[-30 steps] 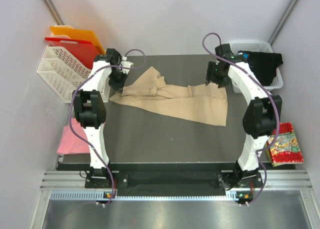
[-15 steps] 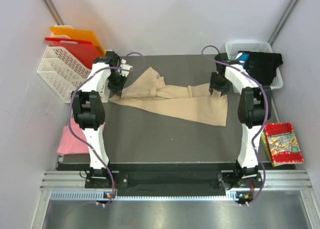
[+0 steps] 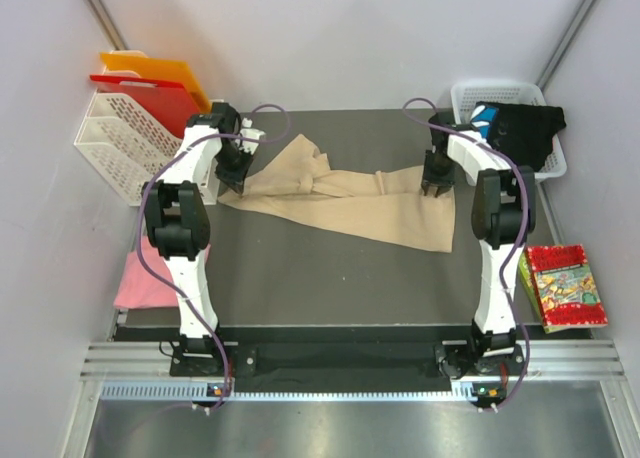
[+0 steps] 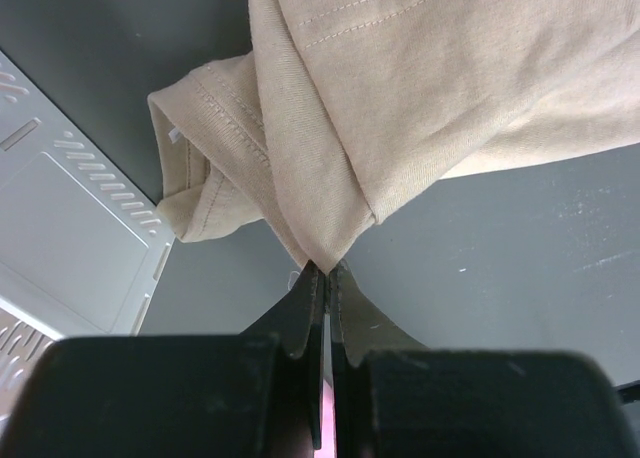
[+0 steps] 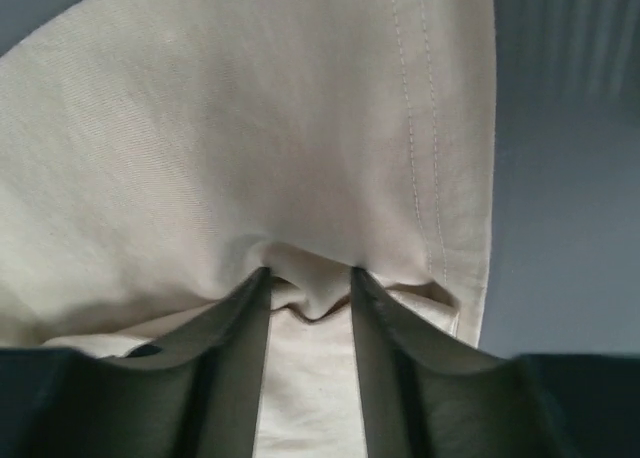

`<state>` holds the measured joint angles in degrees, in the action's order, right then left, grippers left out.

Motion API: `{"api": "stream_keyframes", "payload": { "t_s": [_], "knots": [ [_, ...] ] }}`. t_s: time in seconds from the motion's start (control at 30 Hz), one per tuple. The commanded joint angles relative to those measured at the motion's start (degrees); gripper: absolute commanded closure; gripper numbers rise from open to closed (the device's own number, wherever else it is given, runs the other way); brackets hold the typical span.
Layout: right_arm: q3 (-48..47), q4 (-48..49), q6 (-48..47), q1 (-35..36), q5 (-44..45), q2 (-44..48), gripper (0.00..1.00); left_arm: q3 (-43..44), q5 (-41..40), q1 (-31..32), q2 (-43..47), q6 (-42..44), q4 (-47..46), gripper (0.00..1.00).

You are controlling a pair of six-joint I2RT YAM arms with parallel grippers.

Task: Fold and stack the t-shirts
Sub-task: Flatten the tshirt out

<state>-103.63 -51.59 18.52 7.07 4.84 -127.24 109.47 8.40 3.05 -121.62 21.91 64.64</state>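
The beige t-shirt (image 3: 350, 203) lies partly bunched across the far half of the dark table. My left gripper (image 3: 232, 183) is shut on its left corner; in the left wrist view the jaws (image 4: 327, 270) pinch a folded tip of the cloth (image 4: 400, 98). My right gripper (image 3: 436, 186) is at the shirt's far right corner. In the right wrist view it (image 5: 310, 273) is open, with its fingers pressed onto the cloth (image 5: 250, 128) and a small fold bunched between them. The pink t-shirt (image 3: 135, 278) lies on the table's near left corner. The black printed t-shirt (image 3: 525, 133) hangs in the white basket (image 3: 465, 93).
A white rack (image 3: 115, 148) holds a red board (image 3: 140, 96) and an orange board (image 3: 150, 68) at the far left; the rack also shows in the left wrist view (image 4: 60, 228). A colourful packet (image 3: 565, 288) lies on the table's near right corner.
The right arm has folded in closer to the shirt's far right corner and its gripper has come down onto the cloth. The left gripper has barely moved.
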Motion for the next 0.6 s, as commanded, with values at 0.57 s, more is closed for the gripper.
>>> {"api": "stream_keyframes", "payload": {
  "t_s": [0.57],
  "knots": [
    [24.9,0.3,-0.8,3.0,-3.3,29.5,1.0,-2.0,1.9,-0.5,1.6,-1.3,-0.7,1.0]
  ]
}}
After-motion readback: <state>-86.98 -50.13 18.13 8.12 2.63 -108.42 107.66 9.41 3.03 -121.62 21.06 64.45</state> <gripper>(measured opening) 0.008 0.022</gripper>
